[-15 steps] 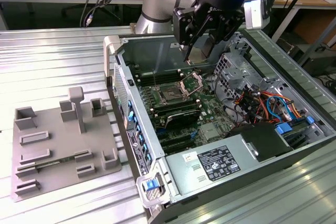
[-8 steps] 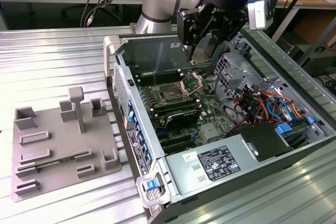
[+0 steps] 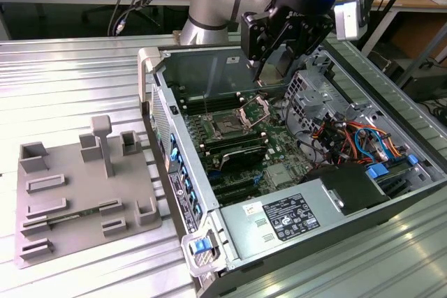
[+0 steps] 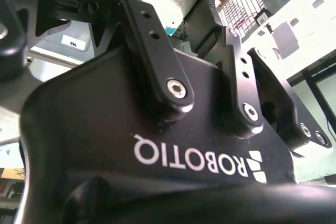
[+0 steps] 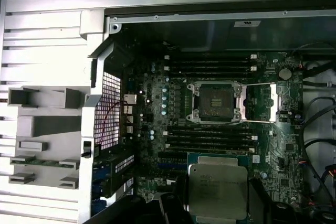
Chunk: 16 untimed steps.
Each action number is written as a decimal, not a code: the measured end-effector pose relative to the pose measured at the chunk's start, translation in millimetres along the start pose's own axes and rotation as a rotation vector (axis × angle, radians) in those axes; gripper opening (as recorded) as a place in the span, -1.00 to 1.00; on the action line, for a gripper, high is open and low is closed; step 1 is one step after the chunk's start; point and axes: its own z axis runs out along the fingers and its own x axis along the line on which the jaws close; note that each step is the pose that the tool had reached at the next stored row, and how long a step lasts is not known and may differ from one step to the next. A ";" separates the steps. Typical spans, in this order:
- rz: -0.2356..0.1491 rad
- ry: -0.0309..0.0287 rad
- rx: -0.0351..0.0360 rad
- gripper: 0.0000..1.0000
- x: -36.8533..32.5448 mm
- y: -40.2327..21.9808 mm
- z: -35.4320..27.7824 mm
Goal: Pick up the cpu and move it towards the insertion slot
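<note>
Ribbed metal table bears open computer case.

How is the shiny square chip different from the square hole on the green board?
The cpu has a pale, silvery top, while the insertion slot has a dark centre inside a shiny metal frame. The cpu sits close to the first wrist camera, between dark claw parts; the insertion slot is fixed on the board, with its metal plate swung open beside it. Both are square.
</note>
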 end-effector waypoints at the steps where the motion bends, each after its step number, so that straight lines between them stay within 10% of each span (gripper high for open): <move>1: 0.000 0.0000 0.0000 0.09 -0.8 0.0 0.1; 16: 0.000 0.0000 0.0000 0.09 -16.2 -0.4 2.2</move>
